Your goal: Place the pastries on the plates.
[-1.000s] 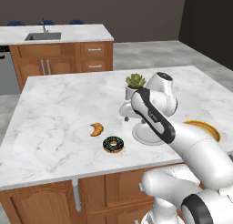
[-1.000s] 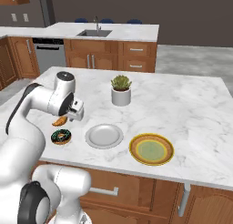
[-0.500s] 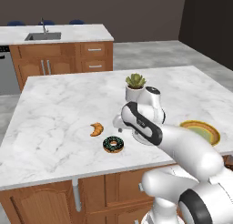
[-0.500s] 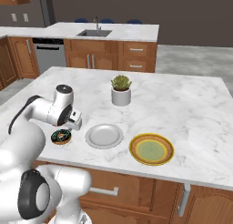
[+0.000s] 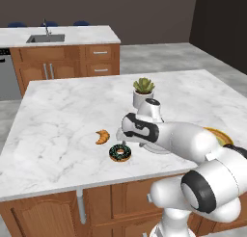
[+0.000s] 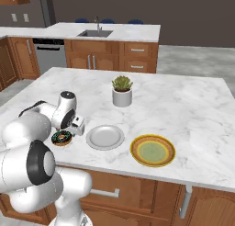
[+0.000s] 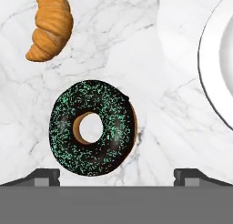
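Note:
The chocolate ring donut [image 7: 93, 127] with green sprinkles lies flat on the marble island, also seen in the base views [image 5: 120, 152] [image 6: 61, 138]. My gripper [image 7: 116, 176] hangs open just above it, one fingertip to each side of the donut's near edge, holding nothing; the hand is low over the counter [image 5: 121, 137] [image 6: 73, 128]. The golden croissant [image 7: 51, 25] [image 5: 102, 136] rests beyond the donut, apart from it. A light grey plate [image 6: 105, 137] [image 7: 216, 59] sits right beside the donut. A yellow-gold plate [image 6: 153, 150] lies further right.
A white plant pot [image 6: 122, 96] with a green succulent stands behind the grey plate. The island's front edge [image 5: 72, 183] runs close to the donut. A back counter with a sink [image 5: 46, 38] stands across the aisle.
The arm has dropped low toward the donut, so the open gripper now hovers just above the donut. The pastries and plates have not moved.

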Tool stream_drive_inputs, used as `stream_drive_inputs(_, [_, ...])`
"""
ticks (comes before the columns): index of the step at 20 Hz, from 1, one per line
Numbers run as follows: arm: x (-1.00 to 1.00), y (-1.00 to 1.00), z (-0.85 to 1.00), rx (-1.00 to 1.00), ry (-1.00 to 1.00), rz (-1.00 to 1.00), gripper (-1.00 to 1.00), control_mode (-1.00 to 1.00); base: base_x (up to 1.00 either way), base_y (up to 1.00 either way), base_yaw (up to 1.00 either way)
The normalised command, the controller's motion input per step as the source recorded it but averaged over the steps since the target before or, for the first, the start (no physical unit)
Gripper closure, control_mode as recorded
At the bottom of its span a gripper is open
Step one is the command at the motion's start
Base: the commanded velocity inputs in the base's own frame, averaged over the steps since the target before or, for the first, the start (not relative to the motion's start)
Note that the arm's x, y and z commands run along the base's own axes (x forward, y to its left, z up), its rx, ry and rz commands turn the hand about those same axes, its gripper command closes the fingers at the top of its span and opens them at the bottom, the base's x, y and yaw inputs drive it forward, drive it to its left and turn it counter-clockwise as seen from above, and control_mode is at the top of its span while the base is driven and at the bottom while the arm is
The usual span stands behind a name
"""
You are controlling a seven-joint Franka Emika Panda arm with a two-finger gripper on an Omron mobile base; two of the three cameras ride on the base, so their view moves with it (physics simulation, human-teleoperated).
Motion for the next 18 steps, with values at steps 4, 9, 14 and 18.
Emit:
stream_drive_inputs(4, [-0.05,0.00,-0.58,0.00,0.01,0.00,-1.00,-1.00,0.00,0.00,0.00])
stream_drive_inputs(9, [0.00,0.00,-0.10,-0.01,0.00,0.01,-1.00,-1.00,0.00,0.00,0.00])
stream_drive_inputs(14, [0.12,0.01,-0.26,0.00,0.00,0.00,-1.00,-1.00,0.00,0.00,0.00])
stream_drive_inputs(18, [0.23,0.13,-0.24,0.00,0.00,0.00,-1.00,-1.00,0.00,0.00,0.00])
